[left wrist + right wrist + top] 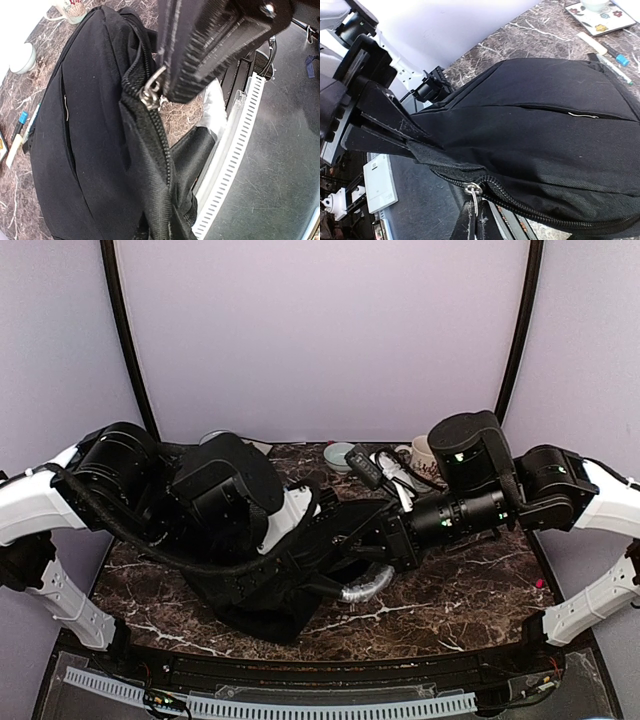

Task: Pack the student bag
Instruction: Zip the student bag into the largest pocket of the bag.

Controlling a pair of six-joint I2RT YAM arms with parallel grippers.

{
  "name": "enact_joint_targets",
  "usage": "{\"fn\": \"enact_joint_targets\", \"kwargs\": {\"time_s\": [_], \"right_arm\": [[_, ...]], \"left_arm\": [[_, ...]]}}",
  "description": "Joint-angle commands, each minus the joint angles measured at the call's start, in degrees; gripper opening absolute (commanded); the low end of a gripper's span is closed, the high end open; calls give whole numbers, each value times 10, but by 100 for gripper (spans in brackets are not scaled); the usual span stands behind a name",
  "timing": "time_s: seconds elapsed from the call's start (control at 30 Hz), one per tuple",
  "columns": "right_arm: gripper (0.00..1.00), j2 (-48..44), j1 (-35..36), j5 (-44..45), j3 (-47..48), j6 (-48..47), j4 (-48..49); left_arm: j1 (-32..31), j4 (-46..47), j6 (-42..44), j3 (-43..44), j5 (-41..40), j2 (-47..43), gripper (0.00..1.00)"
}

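Student bag (262,602) slumps centrally on the surface (470,590), soft and likely floppy, best held at seams. From 9 o'clock the left claw (411,142) is shut on its edge; from 3 o'clock the right claw (476,221), closed, pinches the zipper pull (473,191).

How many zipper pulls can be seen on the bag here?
2. The main zipper pull, on the student bag, sits in the right tool; the pocket pull, small and silver, lies on the front slit. Others may be hidden.

The student bag (250,605) lies mostly hidden (overhead view) beneath the left arm (215,495) and right arm (460,510).
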Motion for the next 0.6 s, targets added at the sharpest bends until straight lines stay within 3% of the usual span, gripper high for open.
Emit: {"fn": "enact_joint_targets", "kwargs": {"time_s": [0.0, 0.1, 0.3, 0.57], "right_arm": [[0, -32, -1, 113, 51, -8, 15], [0, -58, -34, 158, 40, -6, -5], [0, -126, -133, 125, -31, -5, -36], [0, -150, -172, 160, -14, -37, -106]], "left_arm": [[-2, 20, 8, -16, -3, -25, 0], [-1, 34, 11, -33, 24, -32, 0], [-2, 64, 11, -61, 57, -64, 0], [-3, 61, 29, -19, 115, -13, 0]]}}
